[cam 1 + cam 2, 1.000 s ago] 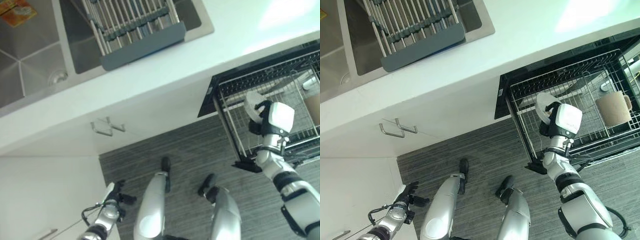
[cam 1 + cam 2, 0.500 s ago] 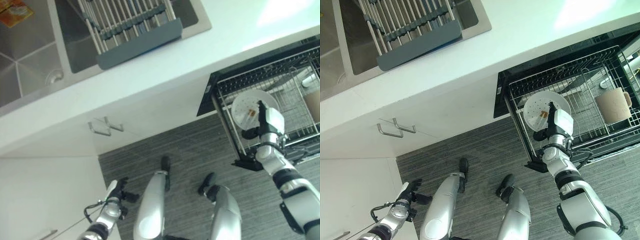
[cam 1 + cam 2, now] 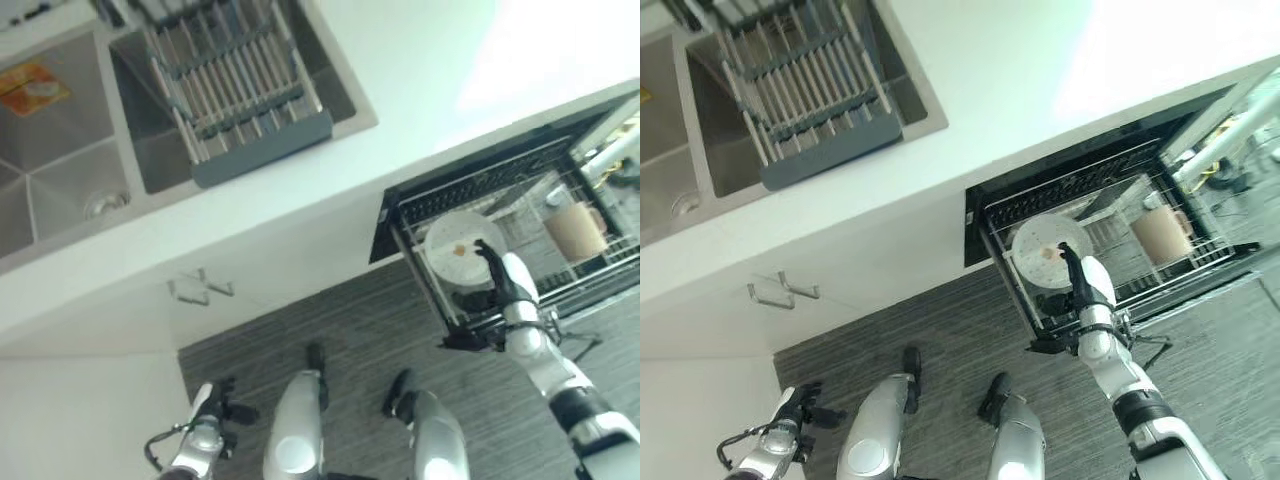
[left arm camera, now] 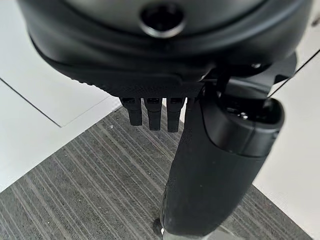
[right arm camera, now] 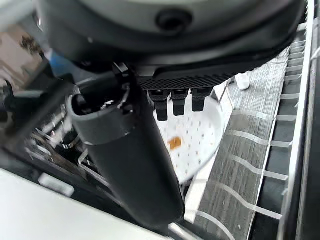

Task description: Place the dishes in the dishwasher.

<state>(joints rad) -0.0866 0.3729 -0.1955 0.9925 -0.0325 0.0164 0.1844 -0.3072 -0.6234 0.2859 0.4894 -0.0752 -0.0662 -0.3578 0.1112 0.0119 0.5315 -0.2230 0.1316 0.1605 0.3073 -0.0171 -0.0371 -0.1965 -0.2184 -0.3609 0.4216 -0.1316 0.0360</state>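
Kitchen floor, pulled-out dishwasher rack [image 3: 1160, 262] | plate [image 3: 1048, 246] lies in it beside your right hand [image 3: 1085, 287], fingers straight | left hand [image 3: 207, 425] relaxed; drying rack [image 3: 235, 95] looks bare.

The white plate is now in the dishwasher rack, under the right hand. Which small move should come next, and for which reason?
Probably lift the right hand up and away. The white plate lies in the dishwasher rack, and in the right wrist view the fingers are straight above it, gripping nothing.

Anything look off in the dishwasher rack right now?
The white plate lies tilted at the left side of the rack, not upright between prongs, with an orange smear on it. The right hand is open beside it.
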